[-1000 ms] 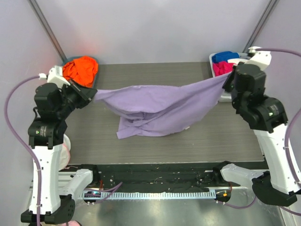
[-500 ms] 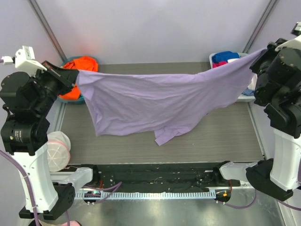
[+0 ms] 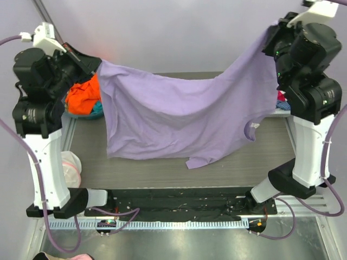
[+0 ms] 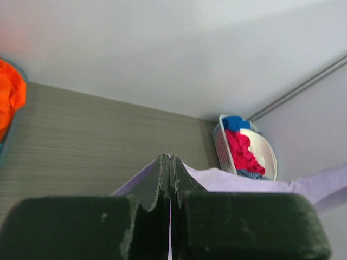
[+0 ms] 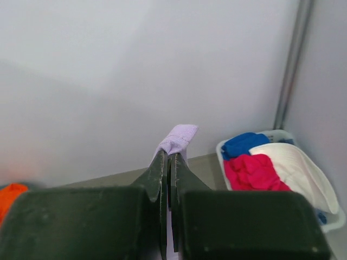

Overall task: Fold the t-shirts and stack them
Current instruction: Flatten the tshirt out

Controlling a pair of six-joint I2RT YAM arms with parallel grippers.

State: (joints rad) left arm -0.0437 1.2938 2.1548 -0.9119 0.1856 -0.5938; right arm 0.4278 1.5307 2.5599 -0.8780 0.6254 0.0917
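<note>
The lavender shirt (image 3: 179,119) hangs spread out in the air between the two raised arms, above the middle of the grey surface (image 3: 87,146). The left pincer (image 3: 96,64) is closed tight on one upper corner of the shirt at the far left. In the left wrist view the two dark fingers (image 4: 152,187) press together, with purple cloth coming out just behind them. The right pincer (image 3: 269,32) is clamped on the opposite corner, high at the far right, and a small tuft of purple cloth pokes up past its fingertips in the right wrist view.

Between the two grips the top edge sags in a shallow curve. The body of the shirt drapes down toward the near side, with one sleeve dangling at the right. Its lowest edge seems to hang close to the surface, though the overhead view does not show whether it touches.

An orange shirt (image 3: 81,95) lies bunched at the far left, just behind the left arm. A white basket (image 4: 218,145) at the far right corner holds blue, pink and white cloth.
</note>
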